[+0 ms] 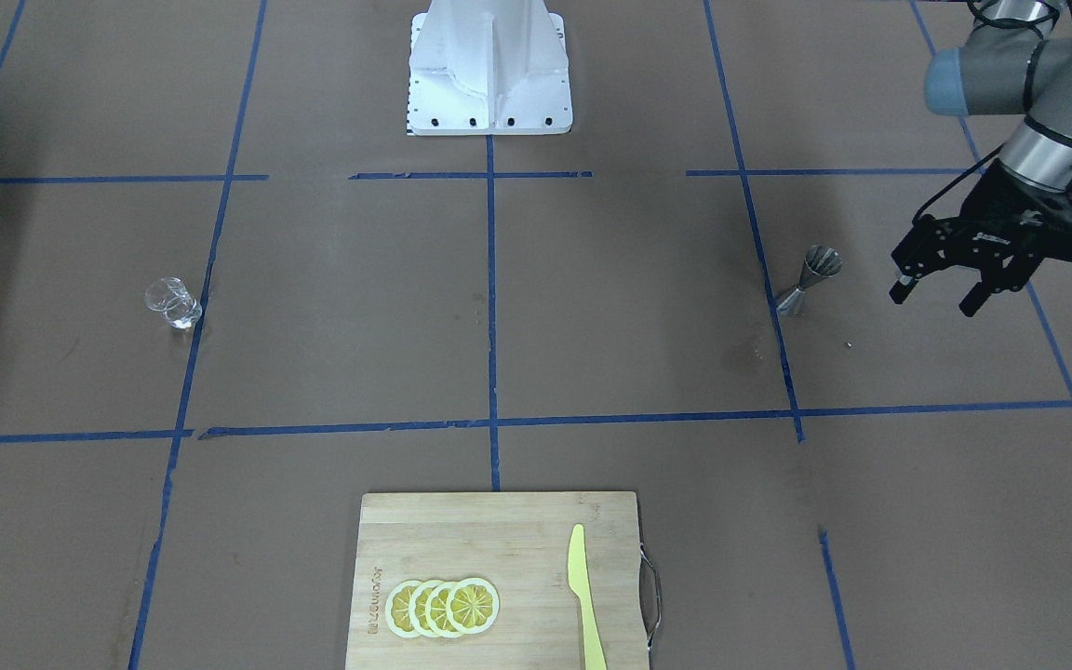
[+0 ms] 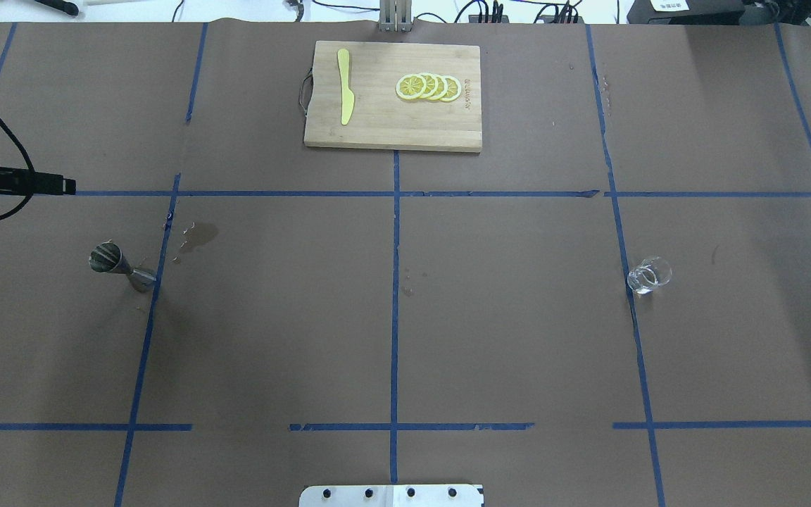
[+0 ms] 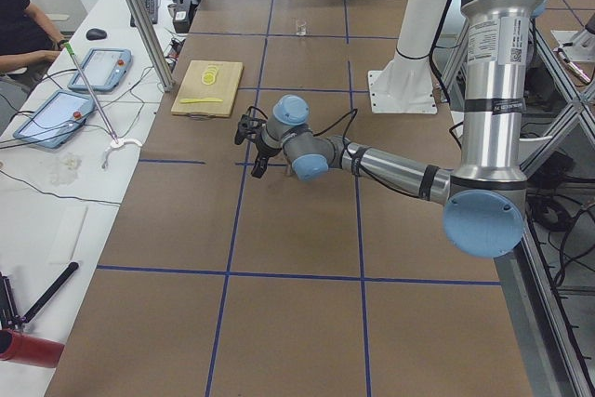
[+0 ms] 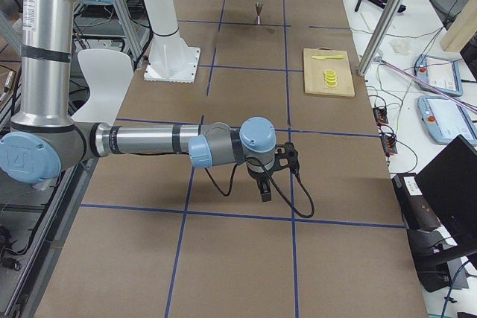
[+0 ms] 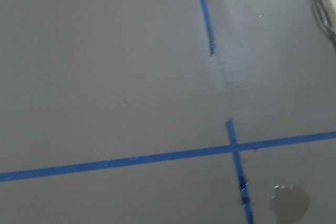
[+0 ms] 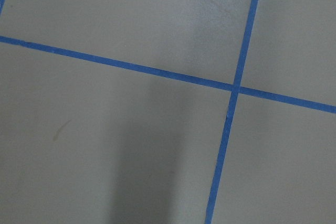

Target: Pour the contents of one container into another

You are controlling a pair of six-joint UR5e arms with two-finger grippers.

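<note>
1. Tip-over risk: the jigger (image 1: 810, 277) stands upright on a narrow foot, so a sideways brush from the left gripper (image 1: 934, 300) would likely topple it
2. Spill risk: the jigger mouth is small, so a fast tilt of the glass (image 1: 173, 302) would probably overshoot it
3. Left gripper: jaws wide apart, empty, above the table (image 1: 592, 372); in the overhead view the jigger lies near, at about its 5 o'clock
4. Glass: well apart, at 3 o'clock from the jigger in that view
5. Right gripper (image 4: 264, 190): jaws wide apart
</note>
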